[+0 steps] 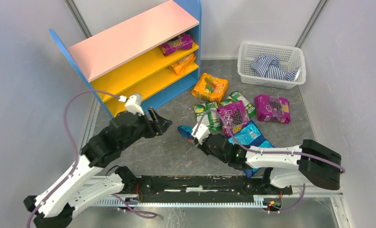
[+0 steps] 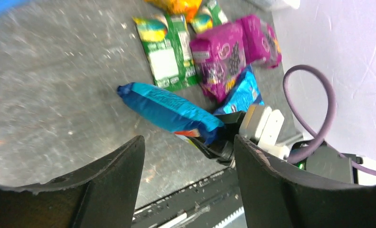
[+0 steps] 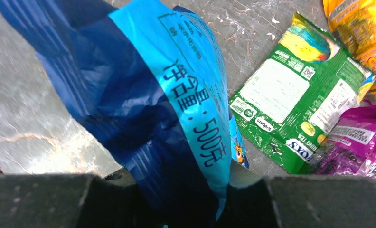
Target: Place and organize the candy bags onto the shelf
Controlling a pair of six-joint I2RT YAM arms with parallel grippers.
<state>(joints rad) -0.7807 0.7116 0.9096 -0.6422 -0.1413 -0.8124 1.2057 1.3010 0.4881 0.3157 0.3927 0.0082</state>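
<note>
Right gripper (image 1: 192, 134) clamped on end of blue candy bag (image 2: 169, 109), near centre of table (image 1: 176, 161). Left gripper (image 1: 161, 121) jaws wide apart, holding nothing, just left of that bag. Shelf (image 1: 129, 38) at far left corner; purple bag (image 1: 176, 45) and orange bag (image 1: 183, 61) on its yellow boards, right end. Other bags (image 1: 233, 116) loose on right half. Basket (image 1: 271, 50) with striped cloth (image 1: 269, 66) at far right corner.

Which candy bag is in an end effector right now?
The blue candy bag, pinched at one end in the right end effector; all others lie on the table or shelf.
</note>
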